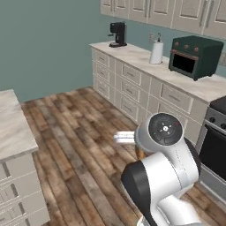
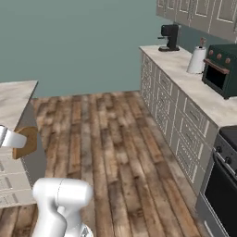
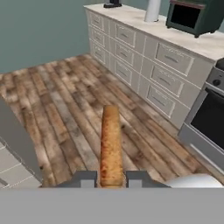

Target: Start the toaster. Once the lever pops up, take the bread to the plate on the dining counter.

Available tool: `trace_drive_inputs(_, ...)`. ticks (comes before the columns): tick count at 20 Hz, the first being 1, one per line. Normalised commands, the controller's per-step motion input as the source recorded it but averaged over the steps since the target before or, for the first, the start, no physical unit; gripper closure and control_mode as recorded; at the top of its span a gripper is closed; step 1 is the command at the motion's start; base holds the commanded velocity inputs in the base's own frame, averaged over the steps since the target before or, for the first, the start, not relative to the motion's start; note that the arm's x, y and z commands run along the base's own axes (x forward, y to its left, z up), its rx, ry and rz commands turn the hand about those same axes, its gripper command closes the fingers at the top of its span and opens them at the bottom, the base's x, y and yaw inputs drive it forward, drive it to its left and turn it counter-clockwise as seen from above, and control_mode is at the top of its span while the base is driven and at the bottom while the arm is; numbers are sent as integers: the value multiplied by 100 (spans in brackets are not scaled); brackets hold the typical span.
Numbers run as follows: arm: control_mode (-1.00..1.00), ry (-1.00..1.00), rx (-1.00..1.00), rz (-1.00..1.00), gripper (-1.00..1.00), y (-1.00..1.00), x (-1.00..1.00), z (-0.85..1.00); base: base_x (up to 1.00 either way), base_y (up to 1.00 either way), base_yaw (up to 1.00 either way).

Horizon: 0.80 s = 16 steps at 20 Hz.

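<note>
A: So where are we in the task?

B: Transit leg, I'd say. Kitchen counter (image 1: 145, 59) runs along the right wall with the green toaster oven (image 1: 195, 56), paper towel roll (image 1: 156, 52) and coffee machine (image 1: 118, 34) on it; a corner of the dining counter (image 1: 13, 123) sits at the left

A: Toaster? Plate?

B: Can't place the plate from these views

A: And the bread?

B: Bread (image 3: 111, 146) is edge-on in the hand view, clamped between the two fingertips. Gripper (image 3: 111, 178) is closed on it, held over the wood floor (image 1: 75, 132). From the right base view the slice hangs just beside the dining counter's end

A: Next?

B: Find the plate, get the slice above the countertop, then lower and release
</note>
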Motion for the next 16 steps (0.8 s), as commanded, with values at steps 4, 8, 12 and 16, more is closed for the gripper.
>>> trace_drive_inputs(4, 100, 0, 0, 0, 100, 0, 0, 0, 92, -53, 31)
trace_drive_inputs(8, 100, 0, 0, 0, 100, 0, 0, 0, 92, -49, 32)
trace_drive_inputs(12, 100, 0, 0, 0, 100, 0, 0, 0, 93, -37, 34)
trace_drive_inputs(16, 100, 0, 0, 0, 100, 0, 0, 0, 95, -29, 37)
